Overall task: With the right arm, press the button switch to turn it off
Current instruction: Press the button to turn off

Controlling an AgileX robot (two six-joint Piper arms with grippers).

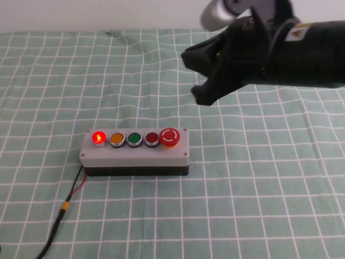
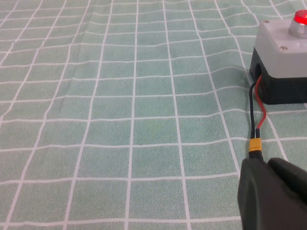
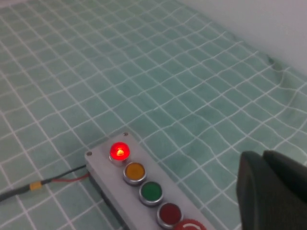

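The button switch (image 1: 98, 137) is small, round and glowing bright red, at the left end of the row on the grey box (image 1: 135, 154), next to the orange button (image 1: 117, 138). It also shows lit in the right wrist view (image 3: 119, 152) and at the edge of the left wrist view (image 2: 301, 18). My right gripper (image 1: 197, 81) hangs in the air behind and to the right of the box, well above it, with its fingers (image 3: 254, 187) together and empty. My left gripper (image 2: 266, 165) is shut and empty, low over the cloth near the box's cable; it is out of the high view.
The row continues with a green button (image 1: 134, 138), a dark red button (image 1: 151, 138) and a large red mushroom button (image 1: 170, 136). A black and red cable with an orange tag (image 1: 64, 205) runs from the box's left end toward the front. A green checked cloth (image 1: 259, 189) covers the table.
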